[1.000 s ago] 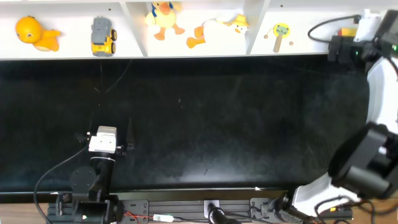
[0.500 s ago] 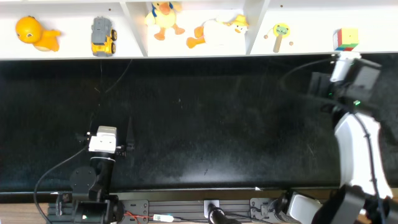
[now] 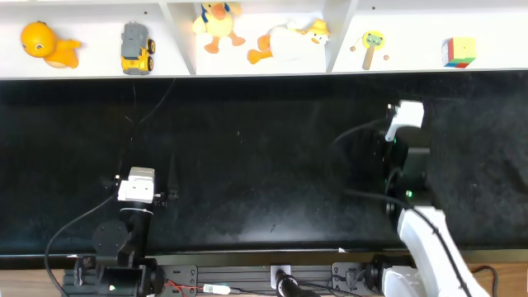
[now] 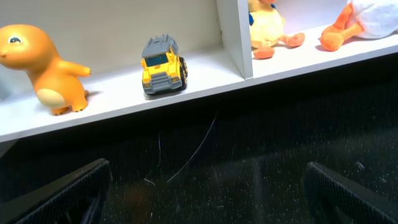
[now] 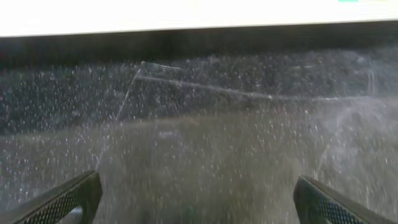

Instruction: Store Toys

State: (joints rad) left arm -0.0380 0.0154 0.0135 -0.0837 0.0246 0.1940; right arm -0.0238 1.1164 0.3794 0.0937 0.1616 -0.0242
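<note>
Several toys stand in the white shelf (image 3: 264, 68) along the table's far edge: an orange figure (image 3: 48, 43), a yellow truck (image 3: 137, 48), a yellow plush duck (image 3: 218, 23), a white plush duck (image 3: 289, 40), a green rattle (image 3: 371, 45) and a multicoloured cube (image 3: 459, 51). My left gripper (image 4: 205, 208) is open and empty, low over the black mat at the near left, facing the orange figure (image 4: 43, 68) and the truck (image 4: 163, 65). My right gripper (image 5: 199, 208) is open and empty over the mat, a short way in front of the shelf, with its arm (image 3: 408, 165) at the right.
The black mat (image 3: 264, 165) covers the table between the arms and the shelf. White dividers (image 4: 233, 37) split the shelf into compartments. A cable (image 3: 82, 219) loops beside the left arm's base.
My right arm has drawn back from the far-right shelf compartment toward the near side, over the mat. The cube it had covered now shows on the shelf. The left arm has not moved.
</note>
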